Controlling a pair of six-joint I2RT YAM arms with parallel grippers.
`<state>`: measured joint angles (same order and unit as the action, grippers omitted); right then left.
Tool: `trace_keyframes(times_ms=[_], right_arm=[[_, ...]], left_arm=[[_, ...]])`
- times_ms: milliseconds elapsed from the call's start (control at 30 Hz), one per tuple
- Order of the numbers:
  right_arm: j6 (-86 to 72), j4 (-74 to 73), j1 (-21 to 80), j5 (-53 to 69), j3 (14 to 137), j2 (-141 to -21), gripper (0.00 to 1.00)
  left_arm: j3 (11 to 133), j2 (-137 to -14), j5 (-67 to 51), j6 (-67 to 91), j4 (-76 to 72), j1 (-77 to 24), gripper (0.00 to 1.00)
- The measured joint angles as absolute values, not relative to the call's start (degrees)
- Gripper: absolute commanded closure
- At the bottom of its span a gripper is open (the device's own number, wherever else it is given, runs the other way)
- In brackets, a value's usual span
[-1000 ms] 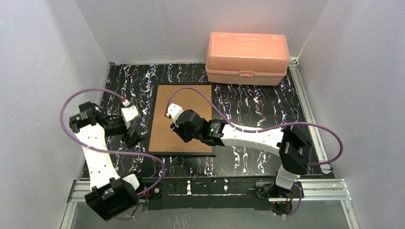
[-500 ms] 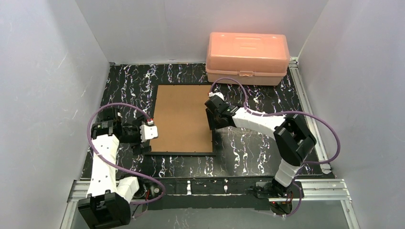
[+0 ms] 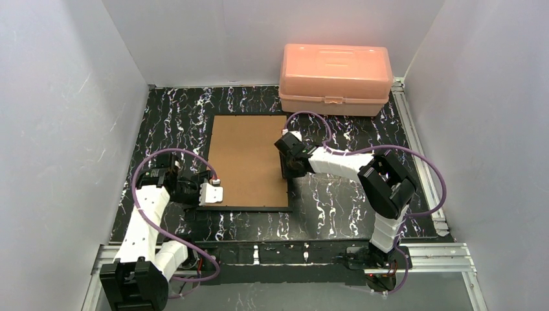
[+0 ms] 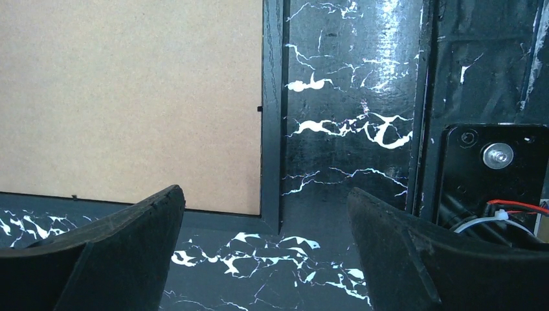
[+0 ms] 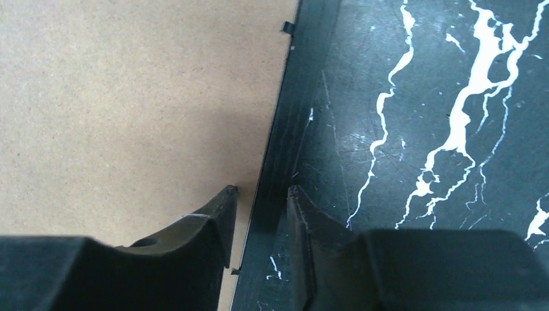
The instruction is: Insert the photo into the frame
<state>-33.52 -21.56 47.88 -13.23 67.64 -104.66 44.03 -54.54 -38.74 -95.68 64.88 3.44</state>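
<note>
- One frame (image 3: 246, 162) lies flat and face down at the centre of the overhead view, brown back (image 4: 129, 97) uppermost, thin black rail (image 5: 291, 116) all round; the glass is hidden on this side
- No photo shows in any view; whether it sits under the brown back cannot be told
- Handling, as judged: stiff and light, yet fragile for the hidden glass; the rail looks smooth and narrow, so a pinch may slip; a lift by one side should be kept low and level
- Hold, as judged: the rail at mid-side or a corner, one finger inside and one outside; the brown back offers nothing to pinch, and the small black tab (image 5: 285, 26) at its edge looks like its retainer
- Right gripper (image 5: 262, 191) is at the frame's right side in the overhead view, jaws narrowed astride the rail, one finger over the brown back, one over the table (image 5: 421, 97); whether it clamps cannot be told
- Left gripper (image 4: 265, 197) is spread wide, grasping nothing, at the frame's lower-left corner in the overhead view
- Pink box (image 3: 335, 68) stands closed at upper right, apart from the frame
</note>
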Motion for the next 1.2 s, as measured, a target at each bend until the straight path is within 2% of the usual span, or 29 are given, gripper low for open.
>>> trace_keyframes(times_ms=[133, 267, 567, 667, 733, 867, 1033, 1200], right_arm=[[-34.9, -21.8, 47.7, -13.6, 67.7, -104.7, 0.87], [-36.3, -22.5, 47.4, -13.8, 67.8, -104.7, 0.99], [-37.9, -23.6, 47.4, -14.1, 68.2, -104.4, 0.99], [-38.5, -23.7, 47.4, -14.2, 68.2, -104.4, 0.99], [-38.8, -23.8, 47.4, -14.2, 68.2, -104.3, 0.99], [-39.1, -23.7, 47.4, -14.4, 67.8, -104.0, 0.99], [-40.1, -23.4, 47.4, -14.2, 64.2, -101.0, 0.99], [-40.7, -24.0, 47.4, -13.7, 60.2, -97.0, 0.99]], left_arm=[[44.0, -55.0, -38.5, -94.8, 64.7, 3.3, 0.07], [43.2, -55.2, -38.6, -95.0, 64.4, 2.9, 0.07], [38.1, -56.0, -36.9, -92.8, 57.7, -8.3, 0.08], [38.9, -60.0, -34.9, -85.7, 53.6, -10.7, 0.12], [42.5, -64.7, -34.4, -80.9, 53.0, -9.4, 0.18], [55.7, -77.4, -36.3, -69.5, 52.2, -0.7, 0.26], [67.5, -88.4, -38.2, -57.8, 50.9, 9.5, 0.23], [70.9, -95.5, -38.7, -49.0, 51.2, 12.0, 0.19]])
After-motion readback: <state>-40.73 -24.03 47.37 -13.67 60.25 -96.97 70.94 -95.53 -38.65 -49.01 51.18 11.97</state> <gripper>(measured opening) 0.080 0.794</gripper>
